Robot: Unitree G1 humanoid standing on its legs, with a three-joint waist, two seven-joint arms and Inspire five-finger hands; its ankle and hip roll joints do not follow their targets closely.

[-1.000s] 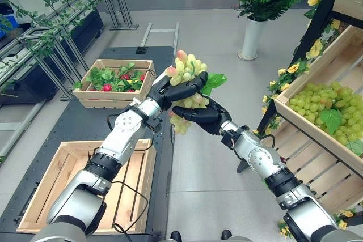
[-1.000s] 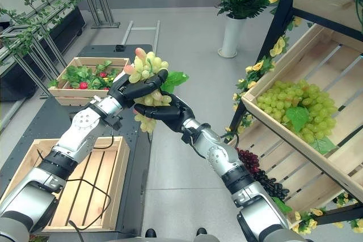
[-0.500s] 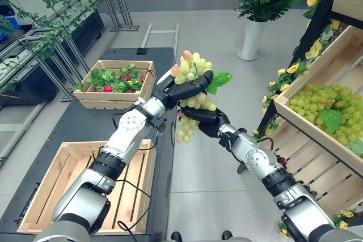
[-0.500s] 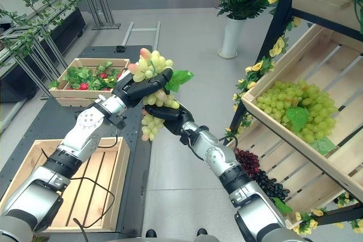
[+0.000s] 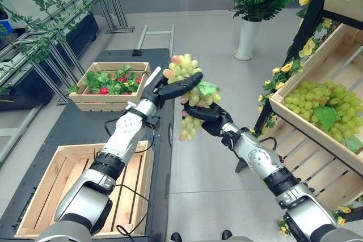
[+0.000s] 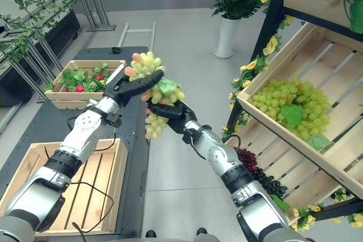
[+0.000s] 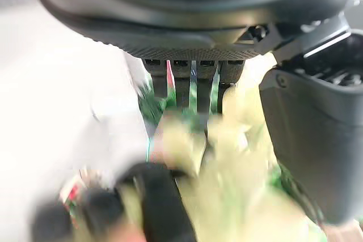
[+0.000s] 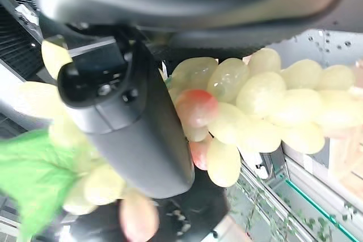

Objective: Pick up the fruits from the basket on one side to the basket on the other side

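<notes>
Scanning from my left, I see the shallow wooden crate of red fruit and green leaves [image 5: 111, 81] on the dark mat, and nearer me the empty pale slatted wooden crate [image 5: 62, 188]. Above the mat's edge my left hand [image 5: 164, 88] lies along the top of the bunch of pale green grapes with a few pink ones [image 5: 190, 92]. Its fingers are nearly straight, reaching across the upper berries, with the thumb out to the side; half a second ago they were curled more tightly round the top. The bunch is in the air between my two hands, over the edge of the dark mat and the grey floor. Just below and to the right, my right hand [image 5: 206, 118] has its fingers curled round the lower half, and the tail of the bunch hangs below them. In its own wrist view the thumb presses against the berries. So the handover looks unsettled: I judge that my right hand is bearing most of the weight now. Further right, the tilted wooden shelf crate [image 5: 306, 135] holds a pile of green grapes [image 5: 324, 113], and I judge that this bunch should end up there.
</notes>
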